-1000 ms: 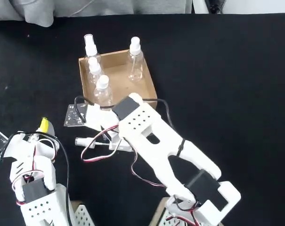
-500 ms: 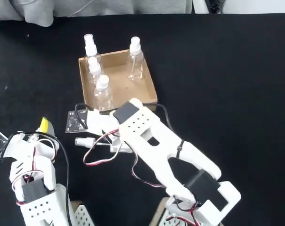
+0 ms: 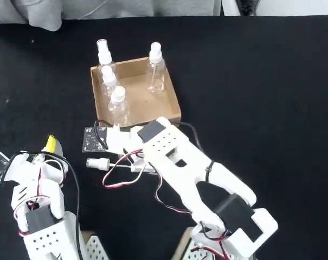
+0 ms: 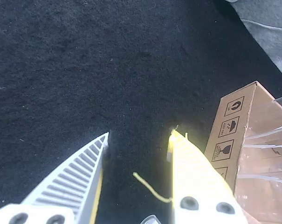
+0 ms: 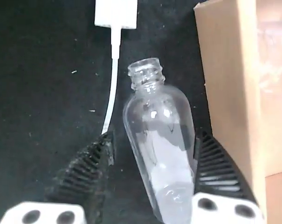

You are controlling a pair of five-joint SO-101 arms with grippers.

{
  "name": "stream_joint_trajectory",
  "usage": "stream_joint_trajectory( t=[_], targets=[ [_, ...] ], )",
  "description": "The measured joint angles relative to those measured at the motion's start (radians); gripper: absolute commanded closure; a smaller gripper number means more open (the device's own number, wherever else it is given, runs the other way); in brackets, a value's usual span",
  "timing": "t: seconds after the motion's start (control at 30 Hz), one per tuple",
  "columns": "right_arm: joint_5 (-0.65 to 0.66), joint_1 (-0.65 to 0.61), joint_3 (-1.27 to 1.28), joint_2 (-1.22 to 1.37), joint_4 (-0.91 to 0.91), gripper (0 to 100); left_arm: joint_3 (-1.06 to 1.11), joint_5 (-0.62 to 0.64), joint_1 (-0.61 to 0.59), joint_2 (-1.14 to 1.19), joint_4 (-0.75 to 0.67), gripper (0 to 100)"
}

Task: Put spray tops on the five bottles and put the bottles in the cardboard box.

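In the right wrist view a clear capless bottle [image 5: 159, 140] lies on the black table, neck pointing away, between the black fingers of my right gripper [image 5: 154, 140], which is open around it. A white spray top [image 5: 115, 13] with its thin tube [image 5: 112, 84] lies just beyond and beside the bottle. Seen from above, that spray top [image 3: 98, 163] lies in front of the cardboard box [image 3: 166, 92], beside my right gripper [image 3: 122, 148]. Three capped bottles [image 3: 118, 104] stand in the box and another [image 3: 104, 54] at its far left corner. My left gripper [image 4: 140, 135] is open and empty.
The box wall [image 5: 229, 84] stands close beside the lying bottle. My left arm [image 3: 36, 187] rests at the near left of the table, its gripper facing the bare black table. Grey cloth [image 3: 39, 11] lies along the far edge.
My right arm has come down a little toward the table. The spray top on the table and my left arm have stayed put.
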Motion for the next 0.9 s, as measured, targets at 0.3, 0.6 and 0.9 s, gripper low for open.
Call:
stream_joint_trajectory(
  t=[0.3,0.6,0.9],
  targets=[
    [0.000,0.000,0.000,0.080,-0.057,77.9,0.000,0.000,0.000,0.000,0.000,81],
    [-0.008,0.000,0.000,0.103,-0.060,83.8,0.000,0.000,0.000,0.000,0.000,81],
    [-0.127,0.002,0.000,0.103,-0.061,92.2,0.000,0.000,0.000,0.000,0.000,81]
  ],
)
